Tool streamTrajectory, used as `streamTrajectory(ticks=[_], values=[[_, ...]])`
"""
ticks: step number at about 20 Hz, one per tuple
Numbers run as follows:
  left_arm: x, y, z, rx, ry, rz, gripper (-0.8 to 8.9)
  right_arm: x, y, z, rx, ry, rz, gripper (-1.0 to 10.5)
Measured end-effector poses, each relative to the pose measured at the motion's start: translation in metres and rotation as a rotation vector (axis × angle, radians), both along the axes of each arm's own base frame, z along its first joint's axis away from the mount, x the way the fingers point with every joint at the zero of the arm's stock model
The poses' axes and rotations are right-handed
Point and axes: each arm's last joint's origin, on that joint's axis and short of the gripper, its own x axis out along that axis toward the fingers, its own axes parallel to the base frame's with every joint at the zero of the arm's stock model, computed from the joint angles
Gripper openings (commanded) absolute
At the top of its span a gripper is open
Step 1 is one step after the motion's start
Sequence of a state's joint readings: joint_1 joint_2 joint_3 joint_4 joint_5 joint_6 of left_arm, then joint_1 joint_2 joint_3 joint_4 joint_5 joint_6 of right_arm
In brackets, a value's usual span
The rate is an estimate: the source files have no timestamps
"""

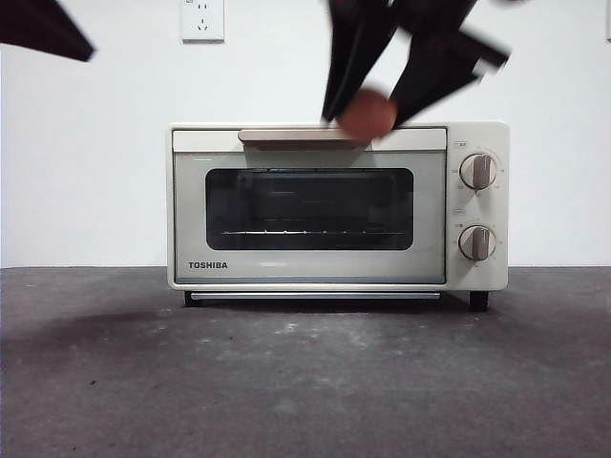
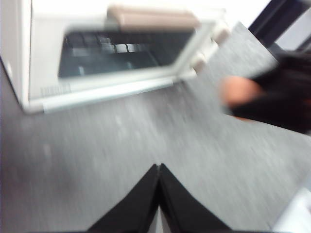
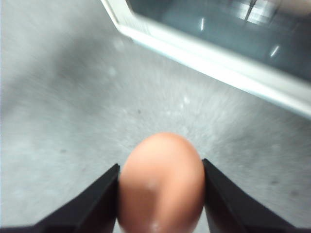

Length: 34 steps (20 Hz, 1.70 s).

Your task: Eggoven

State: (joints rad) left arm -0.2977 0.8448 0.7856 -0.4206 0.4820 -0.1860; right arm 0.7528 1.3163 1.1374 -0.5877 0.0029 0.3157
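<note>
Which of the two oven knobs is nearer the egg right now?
The upper knob: the egg, held in the right gripper, hangs level with the oven's top edge; the lower knob sits below.

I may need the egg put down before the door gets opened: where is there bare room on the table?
The dark table in front of the oven is bare, and so are the strips beside it. It is crowded up by the handle, where the right gripper holds the egg.

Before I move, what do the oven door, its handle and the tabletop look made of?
Oven door: dark glass window, glossy with reflections, in a cream frame, likely painted metal. Handle: matte tan, plastic or wood, can't tell. Table: dark grey, mottled and matte, like stone or felt.
</note>
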Motion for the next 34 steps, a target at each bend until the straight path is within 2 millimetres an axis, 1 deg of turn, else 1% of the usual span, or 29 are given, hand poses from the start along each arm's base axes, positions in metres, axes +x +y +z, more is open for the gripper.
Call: streamTrajectory(ticks=[3,5,8,14,19,25,29,34], values=[[0.028,-0.018,0.02,-0.008,-0.088,-0.005,0.07,-0.022,-0.022,0.025,0.016,-0.065,-0.01,0.0],[0.05,-0.03,0.028,-0.014,-0.118,-0.012,0.07,-0.037,-0.037,0.038,0.022,-0.108,-0.022,0.0],[0.083,-0.05,0.029,-0.005,-0.105,-0.033,0.07,-0.057,-0.057,0.054,0.048,-0.162,-0.041,0.0],[0.119,-0.073,0.028,0.03,-0.089,-0.037,0.07,-0.079,-0.079,0.066,0.048,-0.215,-0.084,0.0],[0.138,-0.09,0.019,0.066,-0.079,-0.044,0.07,-0.093,-0.093,0.071,0.048,-0.237,-0.101,0.0],[0.15,-0.107,0.004,0.124,-0.075,-0.046,0.07,-0.104,-0.104,0.075,0.074,-0.262,-0.104,0.0],[0.156,-0.112,-0.003,0.134,-0.086,-0.036,0.07,-0.111,-0.11,0.077,0.083,-0.272,-0.105,0.0],[0.16,-0.115,-0.006,0.14,-0.111,-0.022,0.07,-0.118,-0.117,0.077,0.078,-0.266,-0.104,0.0]])
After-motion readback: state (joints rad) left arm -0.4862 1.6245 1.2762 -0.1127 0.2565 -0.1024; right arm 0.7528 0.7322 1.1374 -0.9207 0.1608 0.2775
